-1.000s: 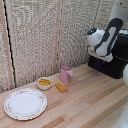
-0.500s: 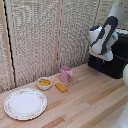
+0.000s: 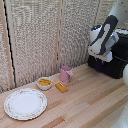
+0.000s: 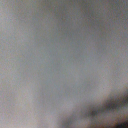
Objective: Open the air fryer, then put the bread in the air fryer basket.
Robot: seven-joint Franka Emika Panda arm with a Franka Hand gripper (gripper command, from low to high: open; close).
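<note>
The black air fryer (image 3: pixel 118 59) stands at the exterior view's right, against the slatted wall. My gripper (image 3: pixel 103 55) hangs on the white-and-black arm right in front of the fryer's front face. Its fingers are too small and blurred to tell whether they are open or shut. The air fryer handle and the air fryer basket are hidden behind the gripper and arm. The golden-brown bread (image 3: pixel 61 87) lies on the wooden table, well away from the gripper toward the exterior view's left. The wrist view is a grey blur with nothing recognisable.
A pink cup (image 3: pixel 66 74) stands just behind the bread. A small white bowl (image 3: pixel 44 83) with yellow food sits beside it. A large white plate (image 3: pixel 25 103) lies at the exterior view's left front. The slatted wall closes the back.
The arm has shifted only slightly in front of the air fryer. The bread, cup, bowl and plate have not moved.
</note>
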